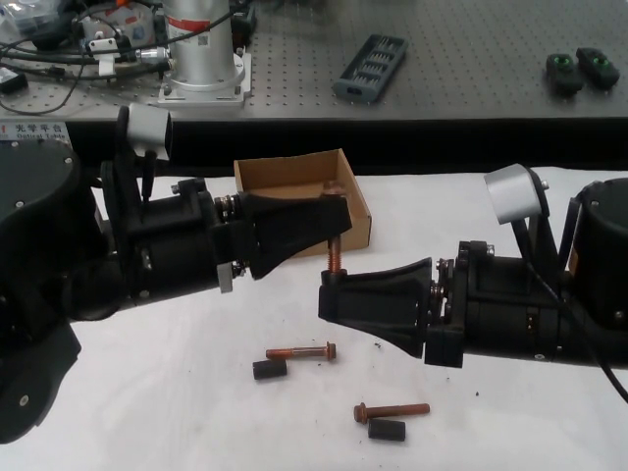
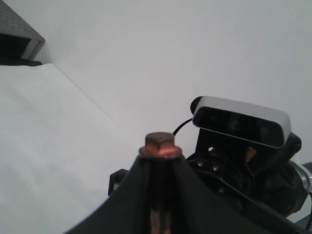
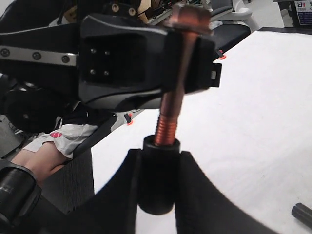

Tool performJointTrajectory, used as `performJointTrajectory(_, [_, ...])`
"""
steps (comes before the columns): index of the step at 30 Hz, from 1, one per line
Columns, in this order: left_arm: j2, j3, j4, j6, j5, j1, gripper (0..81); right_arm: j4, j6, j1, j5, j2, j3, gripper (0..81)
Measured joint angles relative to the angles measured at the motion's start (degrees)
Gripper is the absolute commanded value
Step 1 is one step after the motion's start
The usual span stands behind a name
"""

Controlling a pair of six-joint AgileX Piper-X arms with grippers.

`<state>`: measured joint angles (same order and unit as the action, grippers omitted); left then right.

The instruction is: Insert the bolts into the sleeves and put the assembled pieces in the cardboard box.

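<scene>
A copper bolt [image 1: 334, 250] hangs upright, head up, with my left gripper [image 1: 339, 221] shut on its upper shank. In the left wrist view the bolt's hexagonal head [image 2: 160, 145] stands just above the left gripper [image 2: 160, 168]. Below it my right gripper [image 1: 329, 289] is shut on a black sleeve [image 3: 158, 178], also upright. The bolt's threaded end [image 3: 165, 129] sits in the sleeve's top opening. The cardboard box [image 1: 257, 177] lies open just behind the two grippers. Two more bolts [image 1: 299, 350] [image 1: 392, 409] lie on the white sheet, each beside a loose sleeve [image 1: 270, 370] [image 1: 387, 430].
The grey perforated bench behind the sheet carries a metal post [image 1: 201, 49], cables, a ribbed grey tray [image 1: 371, 64] and two small black parts [image 1: 584, 69]. The arm bodies fill the left and right sides. The sheet in front is free around the loose parts.
</scene>
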<state>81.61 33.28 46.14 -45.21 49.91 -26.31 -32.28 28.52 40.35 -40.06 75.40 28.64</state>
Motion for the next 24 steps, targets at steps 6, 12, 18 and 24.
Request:
performJointTrajectory(6, [0.00, -1.90, 0.87, 3.70, 0.75, 0.00, 0.6, -1.00, 0.54, 0.00, 0.83, 0.15, 0.00, 5.4])
performJointTrajectory(12, [0.00, -2.22, 0.86, 6.15, 1.15, 0.00, 21.4, -0.99, 1.03, 0.00, 0.95, 0.15, 0.00, 5.4])
performJointTrajectory(18, [0.00, -2.69, 0.63, 6.15, -4.22, 0.00, 56.0, -1.77, 1.00, 0.00, 1.67, 0.15, 0.00, 5.4])
performJointTrajectory(24, [-0.16, -2.69, 1.74, 6.02, -6.40, 2.22, 53.3, 3.73, 1.98, -2.55, 2.71, 0.70, 1.54, 5.4])
